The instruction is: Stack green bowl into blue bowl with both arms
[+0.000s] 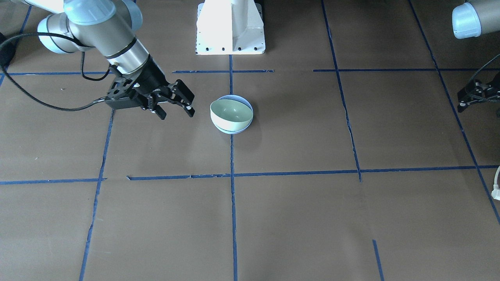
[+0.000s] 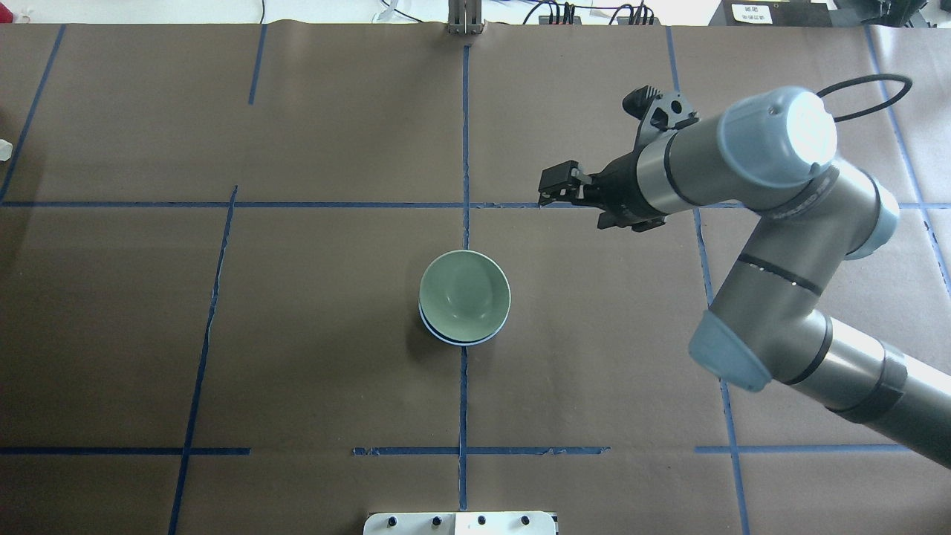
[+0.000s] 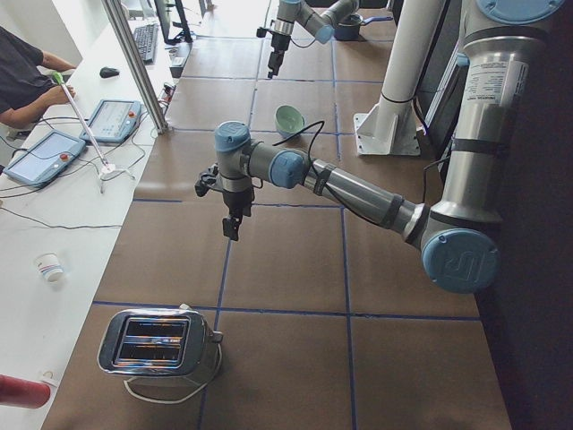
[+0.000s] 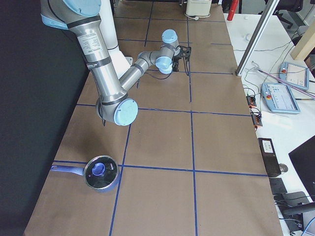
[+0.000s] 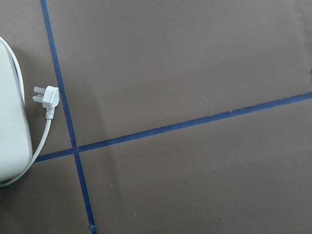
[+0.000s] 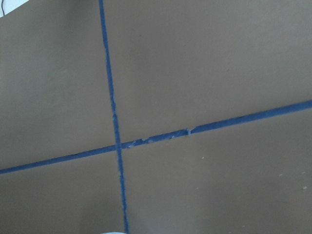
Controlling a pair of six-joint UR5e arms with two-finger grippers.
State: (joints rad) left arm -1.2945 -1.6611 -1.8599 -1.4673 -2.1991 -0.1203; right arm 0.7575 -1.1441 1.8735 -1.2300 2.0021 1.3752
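I found the green bowl (image 1: 230,111) seated in the blue bowl (image 1: 232,132) — light, stiff, slick; best pinched at the rim. The right gripper (image 1: 176,115) stood spread; the left gripper (image 1: 474,95), too.

The green bowl (image 2: 464,296), nested in the blue bowl (image 1: 232,131), stands alone mid-bench (image 1: 297,218), with open surface on every side. The right gripper (image 1: 176,115), jaws spread, hangs near the bowls on the robot's right. The white pedestal (image 1: 230,27) stands behind the bowls. A toaster (image 3: 152,345) and a lidded pot (image 4: 101,173) sit well apart at the bench's ends.
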